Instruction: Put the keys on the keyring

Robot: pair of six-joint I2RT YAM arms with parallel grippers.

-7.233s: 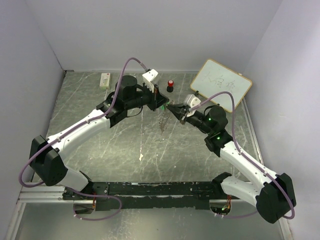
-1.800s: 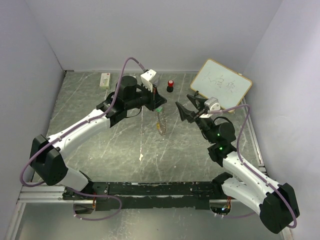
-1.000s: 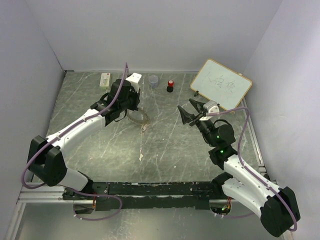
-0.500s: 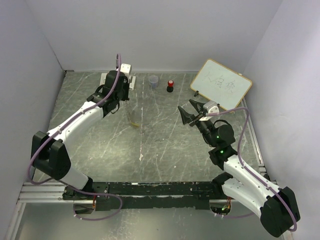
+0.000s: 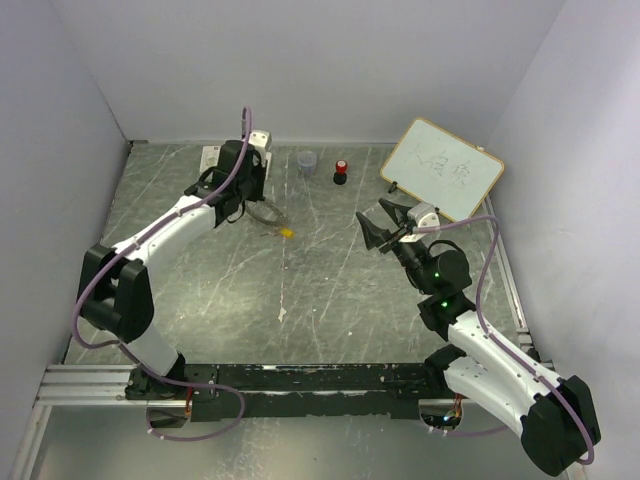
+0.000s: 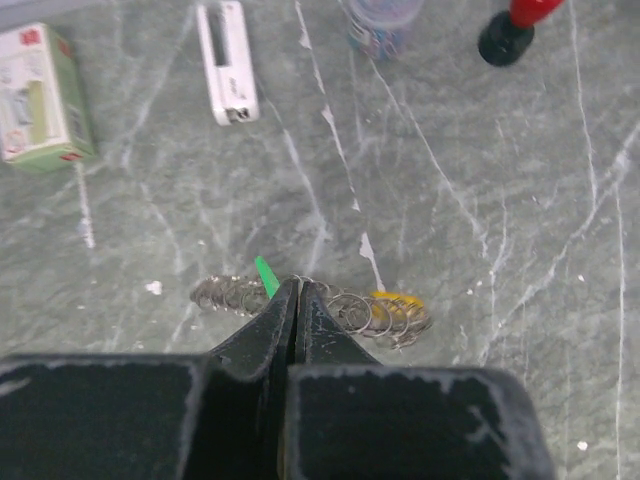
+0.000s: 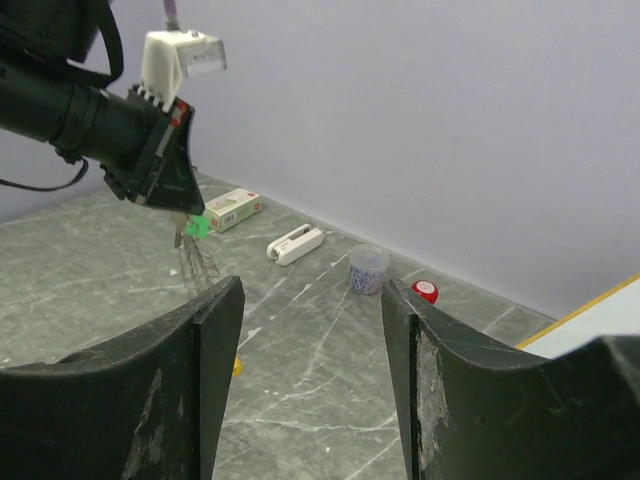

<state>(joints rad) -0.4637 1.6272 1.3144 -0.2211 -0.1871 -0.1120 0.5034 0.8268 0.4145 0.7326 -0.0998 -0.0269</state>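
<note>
My left gripper (image 6: 297,286) is shut on the rim of the keyring (image 6: 360,312), a silver ridged ring seen edge-on just above the table. The green key (image 6: 265,275) sits on the ring beside my fingertips, and the yellow-orange key (image 6: 397,300) hangs at its far end. From above, the left gripper (image 5: 256,203) stands at the back left with the keyring (image 5: 268,213) and the yellow key (image 5: 287,231) trailing to its right. My right gripper (image 5: 380,225) is open and empty, well to the right. Its wrist view shows the keyring (image 7: 200,262) dangling under the green key (image 7: 195,226).
A white stapler (image 6: 228,60), a green-and-white box (image 6: 40,95), a small cup of paper clips (image 6: 385,20) and a red-capped black knob (image 6: 515,25) line the back of the table. A whiteboard (image 5: 442,168) leans at the back right.
The left arm has swung the keyring from the table's middle to the back left, and the yellow key now shows low by the table. The right arm has pulled back and opened.
</note>
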